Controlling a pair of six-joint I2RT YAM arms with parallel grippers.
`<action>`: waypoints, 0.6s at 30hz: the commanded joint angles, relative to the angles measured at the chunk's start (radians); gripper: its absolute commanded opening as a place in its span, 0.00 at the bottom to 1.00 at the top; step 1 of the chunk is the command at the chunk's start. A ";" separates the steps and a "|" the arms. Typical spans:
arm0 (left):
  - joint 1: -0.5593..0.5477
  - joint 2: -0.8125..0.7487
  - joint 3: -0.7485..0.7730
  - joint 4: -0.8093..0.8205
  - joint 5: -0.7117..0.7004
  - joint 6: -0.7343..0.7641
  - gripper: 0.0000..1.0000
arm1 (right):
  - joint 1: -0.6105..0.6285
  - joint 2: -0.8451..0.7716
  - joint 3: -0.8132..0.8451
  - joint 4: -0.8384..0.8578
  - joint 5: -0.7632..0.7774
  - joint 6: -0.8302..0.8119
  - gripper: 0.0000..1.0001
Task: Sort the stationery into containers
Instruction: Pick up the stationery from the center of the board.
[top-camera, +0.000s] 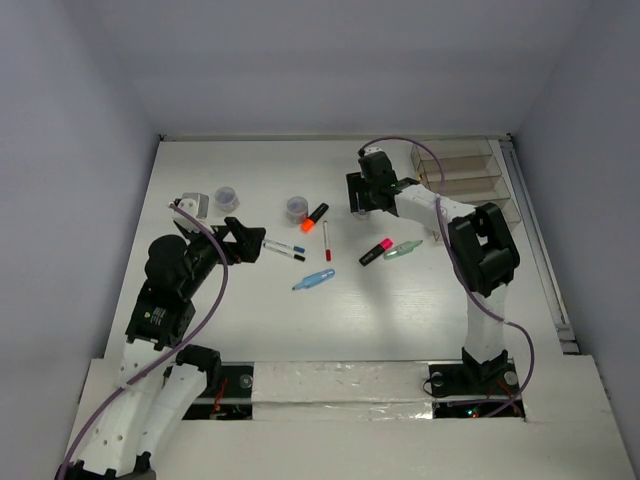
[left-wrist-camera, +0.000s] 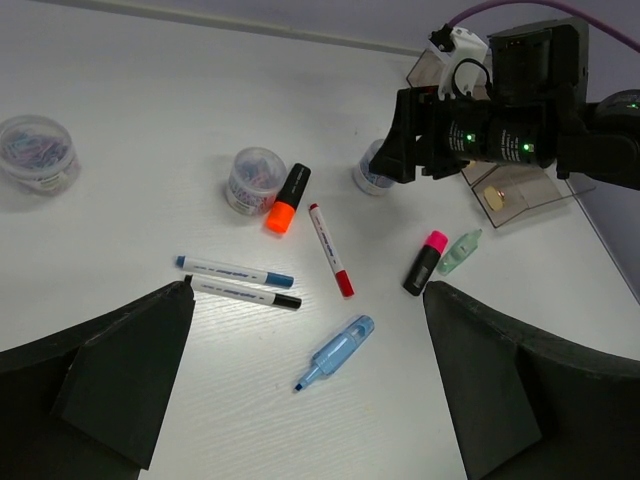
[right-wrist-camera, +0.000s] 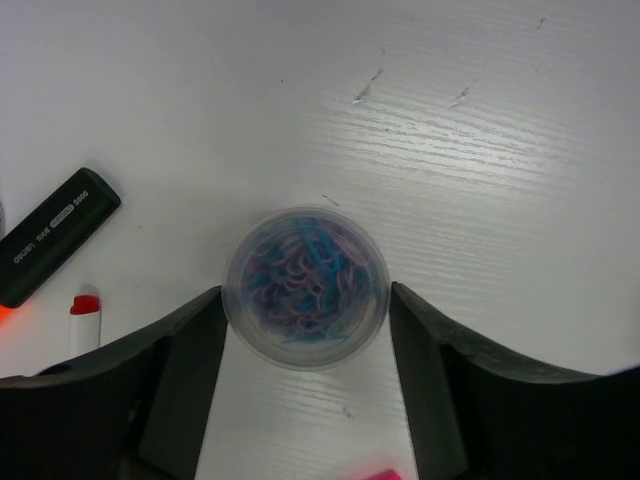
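One pot holds coloured paper clips.

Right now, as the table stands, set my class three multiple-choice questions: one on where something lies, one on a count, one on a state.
1. Where is the orange-black highlighter?
A) next to a pot of paper clips
B) alone in a far corner
C) held off the table

2. How many thin white pens lie on the table?
A) one
B) three
C) five

3. The jaws of the left gripper are:
A) shut tight
B) out of view
C) open, holding nothing

Answers:
1 A: it lies right beside the pot.
2 B: there is a red-capped pen, a blue-capped pen and a black-capped pen.
3 C: the fingers stand wide apart with nothing between them.
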 joint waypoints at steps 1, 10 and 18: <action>-0.002 -0.012 -0.003 0.029 0.010 0.010 0.99 | -0.002 -0.021 0.034 0.027 0.000 -0.009 0.64; -0.002 -0.006 -0.003 0.027 0.014 0.010 0.99 | -0.002 -0.058 0.110 0.006 0.113 -0.055 0.44; -0.002 -0.001 -0.008 0.026 0.017 0.009 0.99 | -0.222 -0.072 0.271 -0.005 0.002 -0.006 0.42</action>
